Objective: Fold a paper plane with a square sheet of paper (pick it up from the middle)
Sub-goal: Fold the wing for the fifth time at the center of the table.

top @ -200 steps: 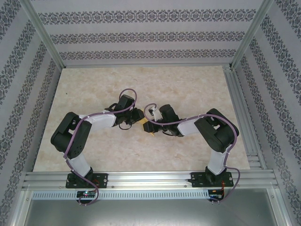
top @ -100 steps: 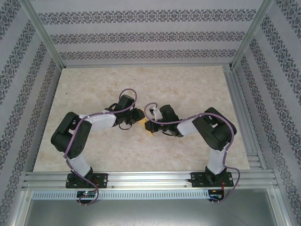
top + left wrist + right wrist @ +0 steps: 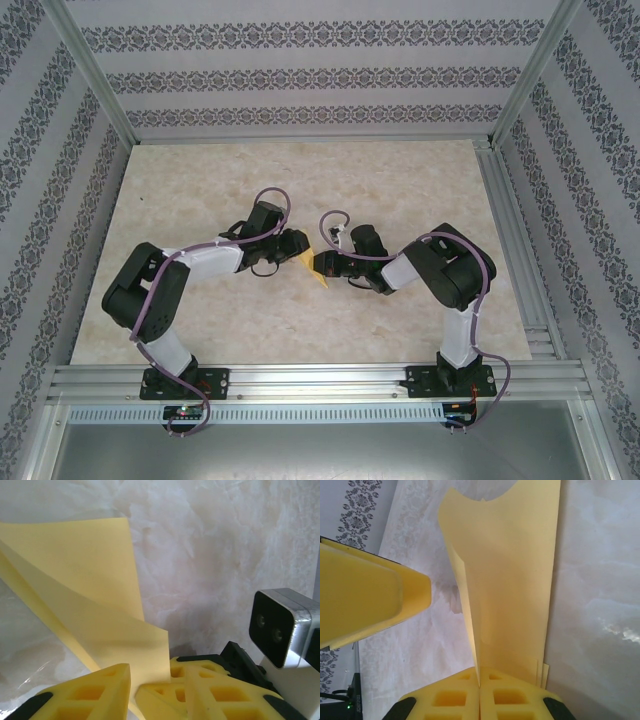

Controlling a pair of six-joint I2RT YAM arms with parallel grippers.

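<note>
Patterned walls [image 3: 300, 75] closed in a pale marbled surface [image 3: 200, 310]. From above, the left tool [image 3: 298, 250] and right tool [image 3: 323, 265] stood nose to nose near the surface's middle. The paper [image 3: 318, 277] showed between them as a small yellow point, not a flat square.

From the left wrist, the paper [image 3: 90, 590] was off the surface, with a folded flap lying over a second layer. The left tool's jaws stood partly apart and gripped nothing that I could see. Yellow fingers [image 3: 155, 700] of the right tool sat between them.

From the right wrist, the right tool [image 3: 480, 692] was clamped tight on the paper [image 3: 510, 580] along a crease, and the narrow stack rose from it. One left finger [image 3: 370, 590] hung beside the paper, apart from it.

I judged the early folds done and the plane part-made. Wing folds likely remained, though I could not tell how many.
</note>
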